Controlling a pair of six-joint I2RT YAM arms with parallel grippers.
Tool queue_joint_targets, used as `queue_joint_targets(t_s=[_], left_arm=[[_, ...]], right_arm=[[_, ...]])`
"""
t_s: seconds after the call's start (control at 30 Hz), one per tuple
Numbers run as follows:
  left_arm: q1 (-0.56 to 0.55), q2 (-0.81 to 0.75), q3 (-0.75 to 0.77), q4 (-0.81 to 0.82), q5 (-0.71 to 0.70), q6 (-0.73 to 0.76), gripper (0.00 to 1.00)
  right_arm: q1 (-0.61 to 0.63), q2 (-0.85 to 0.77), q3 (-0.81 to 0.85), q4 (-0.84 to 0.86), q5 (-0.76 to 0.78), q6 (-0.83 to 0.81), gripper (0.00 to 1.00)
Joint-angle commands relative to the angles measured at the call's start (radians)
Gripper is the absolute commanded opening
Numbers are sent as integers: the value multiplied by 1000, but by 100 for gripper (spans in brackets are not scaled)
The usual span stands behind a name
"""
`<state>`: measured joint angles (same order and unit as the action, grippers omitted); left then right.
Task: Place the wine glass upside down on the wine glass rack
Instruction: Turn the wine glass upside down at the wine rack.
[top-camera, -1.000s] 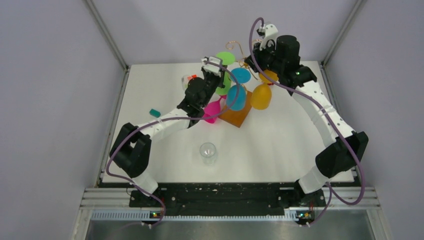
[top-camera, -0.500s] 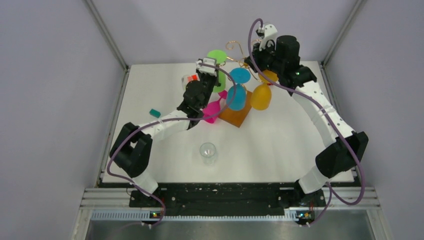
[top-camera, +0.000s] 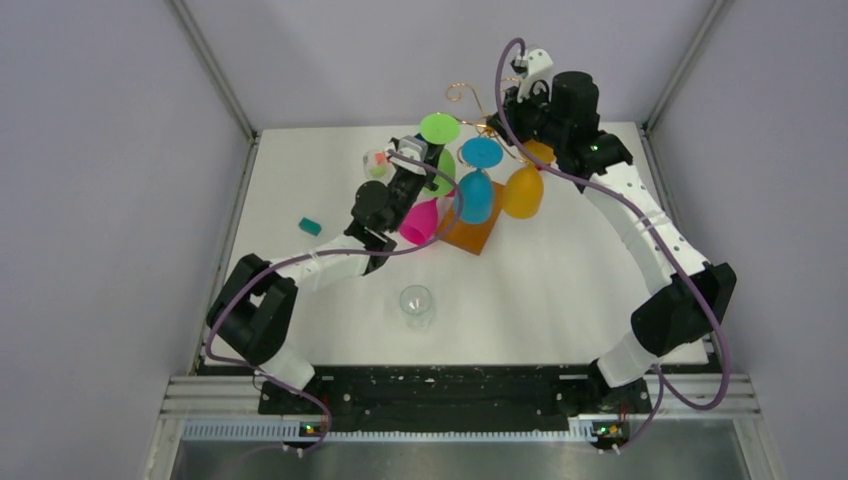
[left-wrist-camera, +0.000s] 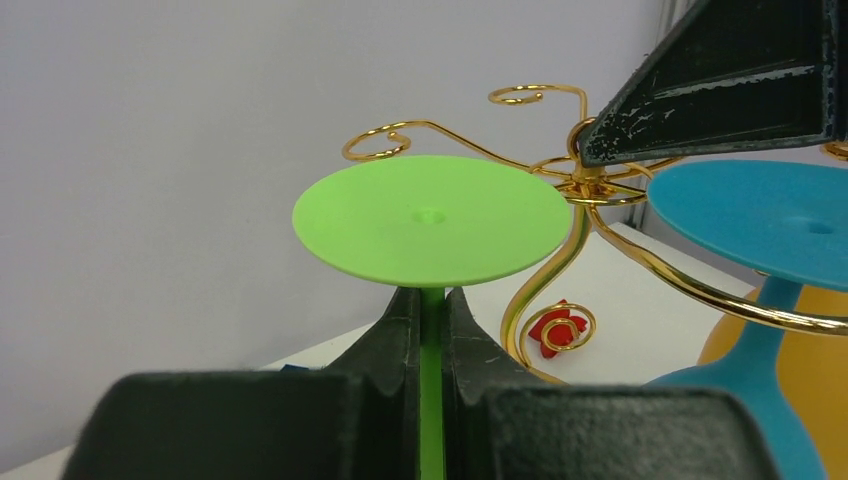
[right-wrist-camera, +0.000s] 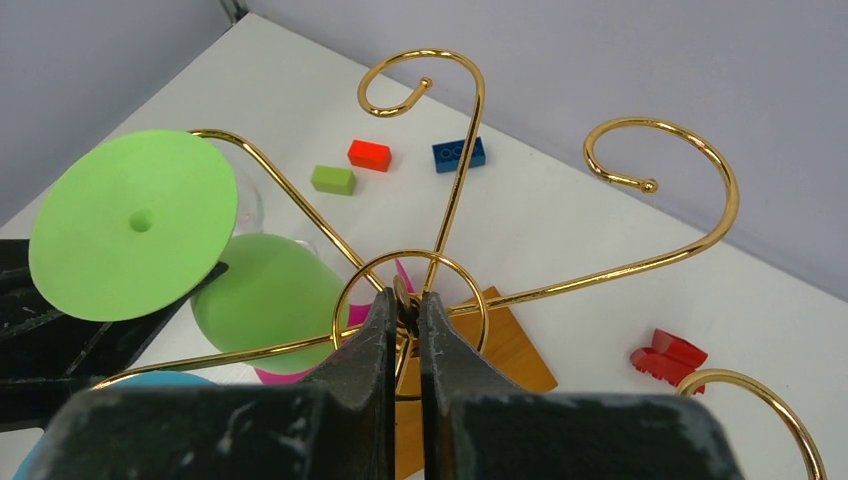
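My left gripper (top-camera: 426, 156) is shut on the stem of a green wine glass (top-camera: 438, 128), held upside down with its foot on top, next to the wine glass rack (top-camera: 466, 93). In the left wrist view the fingers (left-wrist-camera: 431, 300) pinch the green stem below the flat foot (left-wrist-camera: 430, 218), left of the gold arms (left-wrist-camera: 545, 270). My right gripper (top-camera: 505, 116) is shut on the rack's central hub (right-wrist-camera: 404, 303). The green bowl (right-wrist-camera: 265, 295) hangs beside a gold arm.
A blue glass (top-camera: 472, 195) and an orange glass (top-camera: 522, 192) hang on the rack over its wooden base (top-camera: 475, 232). A pink glass (top-camera: 420, 220) sits by the left arm. A clear glass (top-camera: 417, 305) stands in front. Small bricks (right-wrist-camera: 369, 154) lie behind.
My left arm has shifted slightly nearer with the green glass, uncovering more of the pink glass. The right gripper has stayed on the rack.
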<state>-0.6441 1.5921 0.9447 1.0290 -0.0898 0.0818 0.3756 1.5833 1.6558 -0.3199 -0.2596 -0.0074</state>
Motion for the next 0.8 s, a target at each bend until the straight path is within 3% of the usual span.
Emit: queue_joint_targets(t_s=[0.0, 0.13, 0.2, 0.4, 0.73, 0.77], left_arm=[[0, 1, 76, -83, 85, 21, 1], [0, 36, 152, -173, 44, 31, 2], [0, 43, 165, -188, 29, 36, 7], [0, 20, 140, -187, 37, 46, 42], [0, -57, 102, -209, 61, 27, 81], [0, -68, 99, -217, 71, 22, 89]], right_arm=[[-8, -40, -9, 23, 21, -14, 0], [-8, -45, -11, 23, 25, -17, 0], [-7, -44, -13, 22, 23, -17, 0], [-8, -43, -17, 27, 21, -19, 0], [-8, -41, -11, 39, 11, -12, 0], [-8, -43, -11, 40, 9, -13, 0]])
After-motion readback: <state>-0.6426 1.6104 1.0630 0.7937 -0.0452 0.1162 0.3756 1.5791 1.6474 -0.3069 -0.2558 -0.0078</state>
